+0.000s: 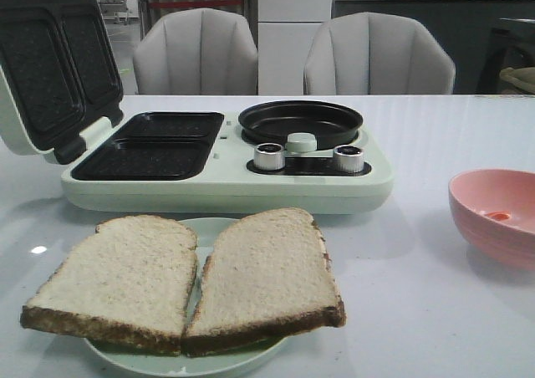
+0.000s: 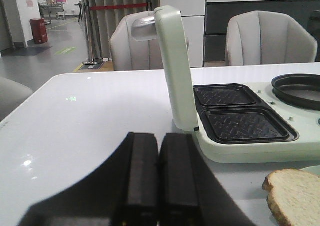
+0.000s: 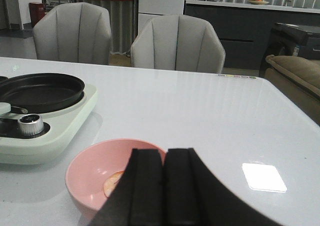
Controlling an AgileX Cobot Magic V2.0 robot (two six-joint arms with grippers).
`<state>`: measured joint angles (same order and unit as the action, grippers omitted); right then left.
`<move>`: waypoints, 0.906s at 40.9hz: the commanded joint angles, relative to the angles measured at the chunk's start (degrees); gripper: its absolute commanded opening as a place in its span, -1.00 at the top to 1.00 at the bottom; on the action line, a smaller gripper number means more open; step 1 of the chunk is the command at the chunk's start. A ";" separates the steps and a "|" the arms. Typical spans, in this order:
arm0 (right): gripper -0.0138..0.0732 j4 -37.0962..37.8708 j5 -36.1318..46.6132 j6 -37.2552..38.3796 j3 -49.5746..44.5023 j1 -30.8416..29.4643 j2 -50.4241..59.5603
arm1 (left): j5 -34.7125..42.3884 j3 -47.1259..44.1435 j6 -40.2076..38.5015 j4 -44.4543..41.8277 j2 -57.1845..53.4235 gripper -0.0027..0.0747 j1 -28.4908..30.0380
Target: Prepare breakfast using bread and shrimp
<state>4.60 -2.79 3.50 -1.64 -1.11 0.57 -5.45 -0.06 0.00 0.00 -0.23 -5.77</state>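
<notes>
Two slices of bread (image 1: 188,282) lie side by side, edges touching, on a pale green plate (image 1: 196,361) at six o'clock on the white table (image 1: 435,311). Just behind the plate, toward twelve o'clock, stands a pale green breakfast maker (image 1: 226,181): two dark sandwich wells (image 1: 150,148) at its left, a round black pan (image 1: 301,123) at its right, and two silver knobs (image 1: 269,156) in front of the pan. Its lid (image 1: 50,68) stands open at ten o'clock. A pink bowl (image 1: 495,215) sits at three o'clock, well apart from the plate. Two grey chairs (image 1: 196,52) stand beyond the far edge.

The front view shows neither arm. The left gripper (image 2: 159,181) appears only in its wrist view, jaws pressed together and holding nothing, with the lid edge-on ahead and one bread corner beside it. The right gripper (image 3: 164,186), likewise closed and empty, points level ahead, its fingers overlapping the bowl in its wrist view; there the shrimp (image 3: 112,183) shows as an orange patch inside the bowl, half hidden by the fingers (image 3: 145,186).
</notes>
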 commanded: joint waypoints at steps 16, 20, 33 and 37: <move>0.60 0.40 5.28 -0.23 1.02 -0.26 1.21 | 5.13 -1.80 -0.44 0.00 -0.93 0.67 -0.46; 0.60 0.40 5.28 -0.23 1.02 -0.26 1.21 | 5.13 -1.80 -0.44 0.00 -0.93 0.67 -0.46; 0.60 0.40 5.28 -0.23 1.02 -0.26 1.21 | 5.13 -1.80 -0.44 0.00 -0.93 0.67 -0.46; 0.60 0.40 5.28 -0.23 1.02 -0.26 1.21 | 5.13 -1.80 -0.44 0.00 -0.93 0.67 -0.46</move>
<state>4.60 -2.79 3.50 -1.64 -1.11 0.57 -5.45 -0.06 0.00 0.00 -0.23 -5.77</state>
